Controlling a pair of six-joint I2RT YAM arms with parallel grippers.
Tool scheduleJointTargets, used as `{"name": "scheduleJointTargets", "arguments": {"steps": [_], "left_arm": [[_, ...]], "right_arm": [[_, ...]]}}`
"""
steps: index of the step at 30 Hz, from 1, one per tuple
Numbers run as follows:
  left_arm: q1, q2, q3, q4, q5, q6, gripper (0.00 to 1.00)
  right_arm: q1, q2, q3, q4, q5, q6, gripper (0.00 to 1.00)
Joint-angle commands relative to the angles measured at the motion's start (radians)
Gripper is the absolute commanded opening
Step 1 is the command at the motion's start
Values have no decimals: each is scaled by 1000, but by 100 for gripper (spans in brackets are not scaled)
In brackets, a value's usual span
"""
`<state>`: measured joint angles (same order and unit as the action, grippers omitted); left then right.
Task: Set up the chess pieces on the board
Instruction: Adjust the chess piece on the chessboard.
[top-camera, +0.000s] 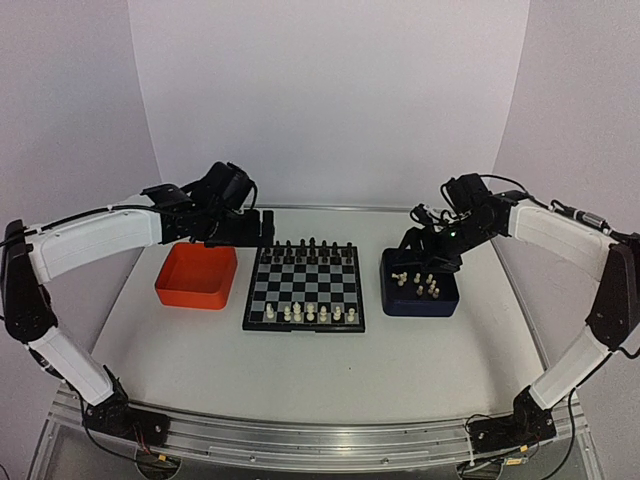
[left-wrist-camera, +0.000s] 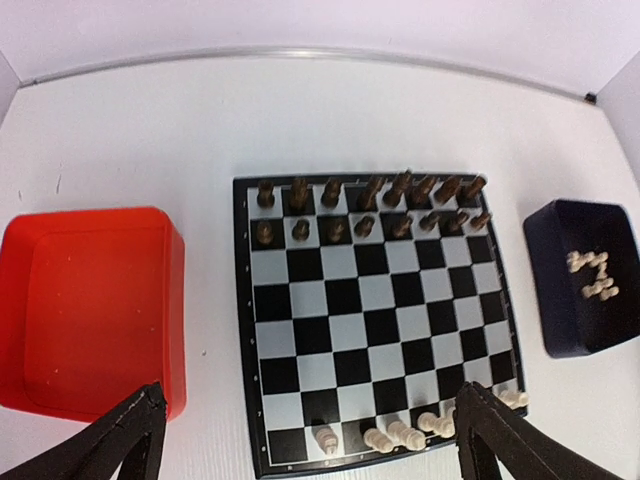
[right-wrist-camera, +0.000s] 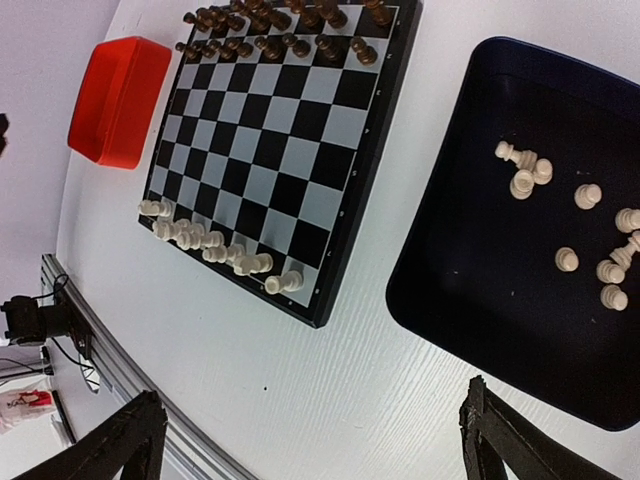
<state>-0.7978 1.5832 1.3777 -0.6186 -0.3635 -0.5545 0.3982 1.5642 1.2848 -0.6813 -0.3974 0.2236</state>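
Chess pieces (right-wrist-camera: 566, 260), cream, in dark blue tray (right-wrist-camera: 470, 250) at 3 o'clock of board (right-wrist-camera: 290, 130): likely light, rigid, slippery; pinch mid-stem. Left tool (left-wrist-camera: 308, 400), right tool (right-wrist-camera: 312, 395): jaws spread, empty.

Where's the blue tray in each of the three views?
Top external: blue tray right of centre, beside the board.
Left wrist: tray at the right edge, mid-height.
Right wrist: tray fills the right side.
Shared landmark: the board, left of the tray in all three.

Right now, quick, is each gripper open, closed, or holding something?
Left gripper: open, holding nothing.
Right gripper: open, holding nothing.
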Motion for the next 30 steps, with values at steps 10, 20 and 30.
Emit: {"name": "scheduleJointTargets", "arguments": {"steps": [10, 20, 30], "left_arm": [[0, 83, 30, -1, 217, 139, 100], [0, 228, 10, -68, 324, 80, 100], [0, 286, -11, -89, 334, 39, 100]], "right_arm": [[-53, -6, 30, 0, 46, 11, 98], [-57, -2, 19, -2, 8, 19, 98], [-57, -15, 4, -3, 3, 19, 98]]}}
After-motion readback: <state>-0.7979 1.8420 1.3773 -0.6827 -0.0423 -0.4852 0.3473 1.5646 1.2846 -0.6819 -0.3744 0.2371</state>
